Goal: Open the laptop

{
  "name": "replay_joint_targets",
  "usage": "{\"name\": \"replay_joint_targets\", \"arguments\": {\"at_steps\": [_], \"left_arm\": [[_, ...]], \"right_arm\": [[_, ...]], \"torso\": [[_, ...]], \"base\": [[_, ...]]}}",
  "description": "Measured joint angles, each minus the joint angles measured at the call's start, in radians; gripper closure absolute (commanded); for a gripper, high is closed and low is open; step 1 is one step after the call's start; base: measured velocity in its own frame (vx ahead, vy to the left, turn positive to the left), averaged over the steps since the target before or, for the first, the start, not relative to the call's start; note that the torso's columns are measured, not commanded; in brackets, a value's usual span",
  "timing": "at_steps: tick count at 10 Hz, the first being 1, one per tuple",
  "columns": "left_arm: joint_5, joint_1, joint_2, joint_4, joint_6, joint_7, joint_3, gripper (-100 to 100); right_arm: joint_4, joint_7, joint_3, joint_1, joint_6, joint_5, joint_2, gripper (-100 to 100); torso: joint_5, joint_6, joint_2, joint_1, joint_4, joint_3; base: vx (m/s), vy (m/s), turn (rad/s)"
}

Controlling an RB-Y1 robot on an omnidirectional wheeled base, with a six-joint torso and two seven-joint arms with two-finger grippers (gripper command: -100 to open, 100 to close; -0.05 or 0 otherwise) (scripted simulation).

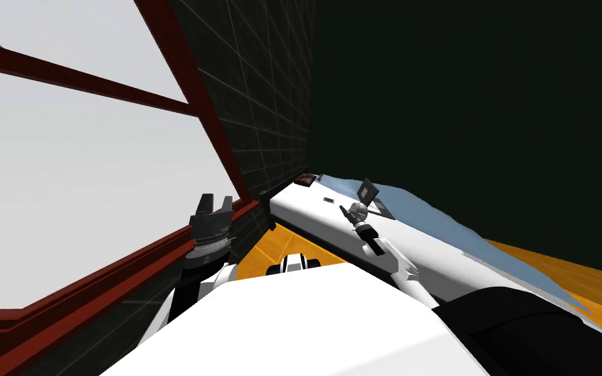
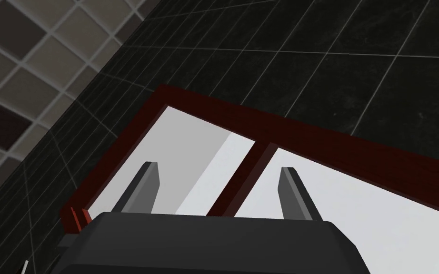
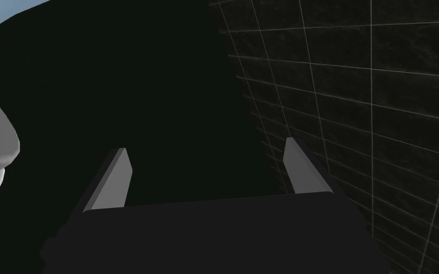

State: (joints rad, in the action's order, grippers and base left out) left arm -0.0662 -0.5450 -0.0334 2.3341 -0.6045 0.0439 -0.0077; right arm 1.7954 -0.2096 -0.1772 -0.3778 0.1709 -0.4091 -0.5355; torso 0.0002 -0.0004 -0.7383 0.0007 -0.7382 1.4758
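Note:
A small dark laptop (image 1: 373, 199) sits on a long white bed (image 1: 332, 222) by the dark wall; one dark panel stands tilted up from a flat dark part. My right gripper (image 1: 353, 210) is at the laptop's near side, too small in the head view to tell whether it touches. In the right wrist view the right gripper (image 3: 211, 166) is open, with nothing between its fingers (image 3: 114, 178) and dark wall ahead. My left gripper (image 1: 216, 203) is raised by the window, and in its wrist view the left gripper (image 2: 217, 183) is open and empty.
A red-framed window (image 1: 215, 130) and a dark tiled wall (image 1: 267, 98) close off the left. A small dark flat object (image 1: 328, 199) and a brown object (image 1: 305, 180) lie farther along the bed. Orange floor (image 1: 280, 248) shows below the bed's edge.

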Motion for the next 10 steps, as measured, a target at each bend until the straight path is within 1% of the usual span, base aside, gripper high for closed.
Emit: {"name": "replay_joint_targets", "arguments": {"at_steps": [1,2,3,4,5,6,7,8,9,10], "left_arm": [[0.0,0.0,0.0,0.0,0.0,0.0,0.0,0],[0.0,0.0,0.0,0.0,0.0,0.0,0.0,0],[0.0,0.0,0.0,0.0,0.0,0.0,0.0,0],[0.0,0.0,0.0,0.0,0.0,0.0,0.0,0],[0.0,0.0,0.0,0.0,0.0,0.0,0.0,0],[0.0,0.0,0.0,0.0,0.0,0.0,0.0,0],[0.0,0.0,0.0,0.0,0.0,0.0,0.0,0],[0.0,0.0,0.0,0.0,0.0,0.0,0.0,0],[0.0,0.0,0.0,0.0,0.0,0.0,0.0,0],[0.0,0.0,0.0,0.0,0.0,0.0,0.0,0]], "right_arm": [[-0.02,-0.011,-0.004,0.006,-0.016,-0.012,-0.012,-100],[-0.058,-0.023,-0.009,0.026,-0.036,-0.028,-0.036,-100],[-0.078,-0.036,-0.02,0.026,-0.068,-0.048,-0.069,-100],[-0.105,-0.049,-0.025,0.035,-0.082,-0.062,-0.075,-100],[-0.14,-0.064,-0.033,0.045,-0.099,-0.079,-0.093,-100],[-0.17,-0.082,-0.044,0.05,-0.123,-0.102,-0.117,-100],[-0.183,-0.092,-0.046,0.056,-0.147,-0.113,-0.13,-100],[-0.215,-0.1,-0.049,0.071,-0.175,-0.124,-0.16,-100],[-0.254,-0.12,-0.061,0.082,-0.2,-0.149,-0.175,-100],[-0.266,-0.132,-0.065,0.078,-0.242,-0.16,-0.219,-100]], "torso": [[0.0,0.001,0.0,-0.001,0.0,0.0],[-0.001,0.0,0.001,-0.002,0.0,0.001],[0.0,0.0,0.001,-0.001,0.0,0.001],[-0.001,0.002,0.0,-0.002,0.0,0.0],[0.0,0.0,0.0,-0.001,0.0,0.0],[0.0,0.0,0.0,-0.001,0.0,0.0],[0.0,0.001,0.0,-0.001,0.0,0.0],[0.0,0.0,0.0,-0.001,0.0,0.0],[0.0,0.0,0.001,-0.001,0.0,0.0],[0.0,0.0,0.0,-0.001,0.0,0.0]], "base": [[0.019,0.064,0.215],[0.02,0.062,0.365],[0.015,0.037,0.1],[0.015,0.041,0.158],[0.017,0.039,0.344],[0.016,0.018,0.114],[0.016,0.019,0.154],[0.018,0.016,0.267],[0.02,0.005,0.26],[0.014,-0.007,0.081]]}}
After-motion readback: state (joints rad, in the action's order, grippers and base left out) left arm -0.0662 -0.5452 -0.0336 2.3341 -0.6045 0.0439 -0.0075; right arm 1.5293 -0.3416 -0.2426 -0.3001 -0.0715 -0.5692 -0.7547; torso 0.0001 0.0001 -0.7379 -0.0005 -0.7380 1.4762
